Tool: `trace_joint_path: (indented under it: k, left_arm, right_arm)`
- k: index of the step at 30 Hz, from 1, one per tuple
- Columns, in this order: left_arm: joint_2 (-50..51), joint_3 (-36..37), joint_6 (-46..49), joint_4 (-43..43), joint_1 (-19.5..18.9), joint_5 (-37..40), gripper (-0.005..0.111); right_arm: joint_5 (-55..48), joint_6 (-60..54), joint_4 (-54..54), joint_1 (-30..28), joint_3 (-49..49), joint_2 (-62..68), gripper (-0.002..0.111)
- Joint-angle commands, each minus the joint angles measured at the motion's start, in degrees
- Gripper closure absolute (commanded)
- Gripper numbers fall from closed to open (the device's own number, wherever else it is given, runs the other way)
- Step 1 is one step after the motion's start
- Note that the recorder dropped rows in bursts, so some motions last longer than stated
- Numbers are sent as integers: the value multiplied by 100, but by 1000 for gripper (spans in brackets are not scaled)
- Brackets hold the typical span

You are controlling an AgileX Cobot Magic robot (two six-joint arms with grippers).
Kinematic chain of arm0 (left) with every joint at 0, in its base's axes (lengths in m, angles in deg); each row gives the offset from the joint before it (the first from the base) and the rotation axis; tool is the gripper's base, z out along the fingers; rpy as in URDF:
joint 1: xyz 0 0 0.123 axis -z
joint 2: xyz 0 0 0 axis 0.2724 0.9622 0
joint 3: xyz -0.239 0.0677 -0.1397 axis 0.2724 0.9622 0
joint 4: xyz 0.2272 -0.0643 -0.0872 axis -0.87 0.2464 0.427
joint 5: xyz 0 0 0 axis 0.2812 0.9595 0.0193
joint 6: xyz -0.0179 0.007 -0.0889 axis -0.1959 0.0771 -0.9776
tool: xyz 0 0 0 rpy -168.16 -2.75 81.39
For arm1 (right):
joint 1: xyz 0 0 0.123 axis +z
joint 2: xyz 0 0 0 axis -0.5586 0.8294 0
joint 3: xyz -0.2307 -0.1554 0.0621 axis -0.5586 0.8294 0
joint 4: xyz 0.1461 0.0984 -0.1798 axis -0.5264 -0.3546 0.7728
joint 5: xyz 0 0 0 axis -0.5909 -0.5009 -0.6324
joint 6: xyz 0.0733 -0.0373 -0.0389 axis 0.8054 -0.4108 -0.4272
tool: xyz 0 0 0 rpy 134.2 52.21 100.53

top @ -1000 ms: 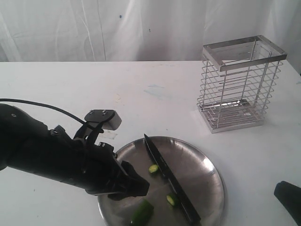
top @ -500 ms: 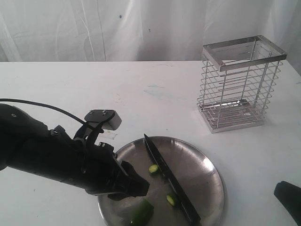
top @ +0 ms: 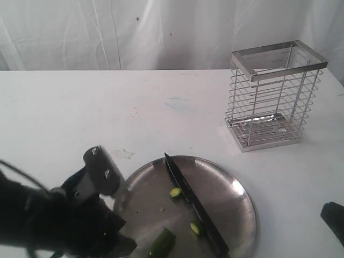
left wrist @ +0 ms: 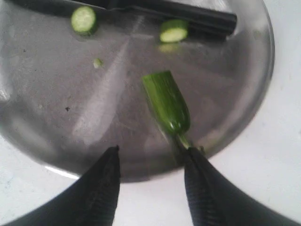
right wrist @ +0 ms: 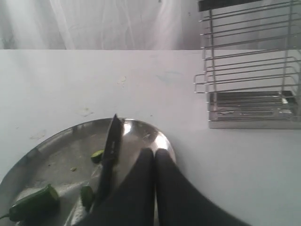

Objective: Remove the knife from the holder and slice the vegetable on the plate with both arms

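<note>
Retreat of the left arm (top: 59,220) is the one clear change. A moment ago it reached over the plate (top: 220,188) with its tip above the near-left part of the dish, and now it has drawn back to the left rim, so more bare steel shows. The wrist-mounted block has also turned to a different angle. The dark bit of the right arm (top: 334,217) off the plate's near-right side has barely shifted. The knife (top: 193,207), the cut pieces and the holder (top: 274,97) lie as they did before. On the plate, the knife rests flat and diagonal, with its point at the far-left rim and its black handle toward the near rim. Two small round slices (top: 175,192) (top: 196,228) sit just beside the blade on its left. The vegetable (top: 162,243), the larger stemmed piece with its pale cut end, lies nearer the near rim, apart from the knife. The left gripper (left wrist: 151,151) has its fingers (left wrist: 106,183) spread over the plate's left rim with nothing between them, and the vegetable's stem ends just beside one fingertip. The right gripper (right wrist: 154,151) has its fingers pressed together and holds nothing. The holder stands upright on the table (top: 80,107), well apart from the plate on its far-right side.
</note>
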Motion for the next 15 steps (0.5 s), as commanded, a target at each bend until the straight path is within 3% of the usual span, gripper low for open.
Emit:
trace_joint_path:
  k: [1,3,7,15]
  left_arm:
    - [-1292,883,11,-658,504,-93,58]
    - [-2139,1103,11,-643,493,394,58]
    - [-3668,1442,11,-557,418,539,58]
    - [-5816,2078,11,-701,-713,510,58]
  right_arm:
    - [29,22,-11,-792,27,-35,108]
    - [29,22,-11,-1083,27,-35,108]
    - [29,22,-11,-1312,27,-35,108]
    - [29,22,-11,-1312,27,-35,108]
